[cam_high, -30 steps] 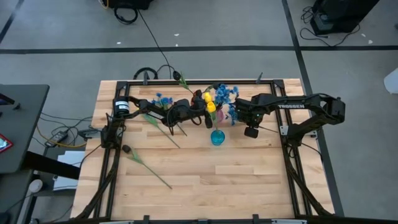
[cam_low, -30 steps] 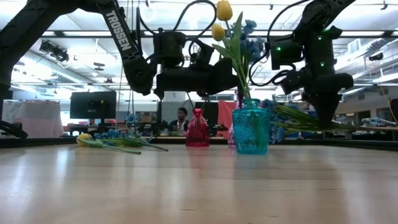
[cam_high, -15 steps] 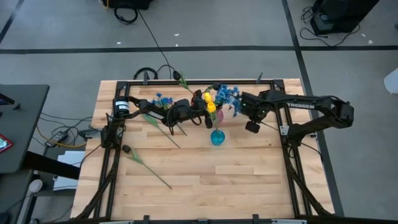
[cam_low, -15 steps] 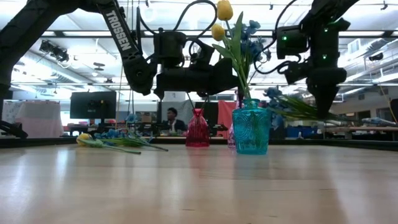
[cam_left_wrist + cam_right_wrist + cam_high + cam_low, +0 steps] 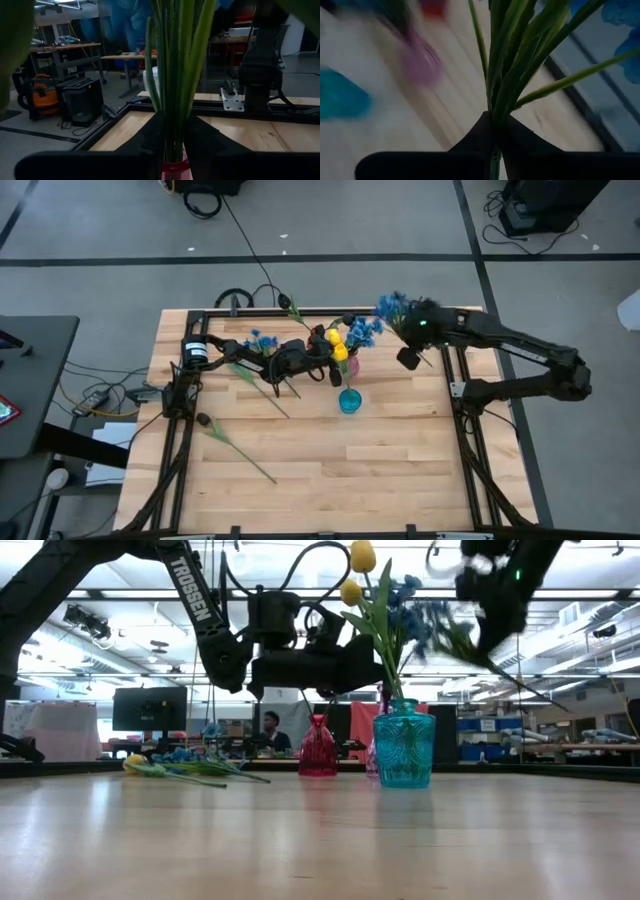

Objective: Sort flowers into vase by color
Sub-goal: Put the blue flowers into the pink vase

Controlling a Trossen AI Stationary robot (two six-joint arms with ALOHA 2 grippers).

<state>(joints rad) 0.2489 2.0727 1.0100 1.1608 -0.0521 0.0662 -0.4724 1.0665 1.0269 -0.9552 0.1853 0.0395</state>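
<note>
Yellow tulip-like flowers (image 5: 337,345) stand in a teal vase. My left gripper (image 5: 175,142) is shut on the green stems (image 5: 175,90) of blue flowers, just above the pink vase's neck (image 5: 175,169). High over the table's far right, my right gripper (image 5: 407,322) is shut on a spray of blue flowers (image 5: 390,306). The blue spray (image 5: 363,330) in my left gripper shows beside the yellow buds. The teal vase (image 5: 404,745) and a red vase (image 5: 318,752) stand on the table. My left gripper pinches the bundle of blue-flower stems (image 5: 176,131) between its two fingers, just above the vase neck. It comes in about level from the table's left, across the stems. The stems stand upright with their lower ends in the pink vase. My right gripper pinches the blue spray's green stems (image 5: 496,111) between its two fingers, at their lower part. The spray is lifted clear of the table, and its leaves and blossoms (image 5: 626,47) fan out beyond the fingers, slanting toward the far edge.
Loose flowers lie on the table: a blue spray (image 5: 262,340) at the far left, a long stem with a dark bloom (image 5: 232,442) at the near left and another stem (image 5: 291,306) at the far edge. A black frame (image 5: 470,440) borders the table. People are in the room behind.
My right gripper has risen and swung toward the table's far right corner, tipping as it went. It has carried the blue spray from low beside the teal vase to high above the table. It has stayed shut.
</note>
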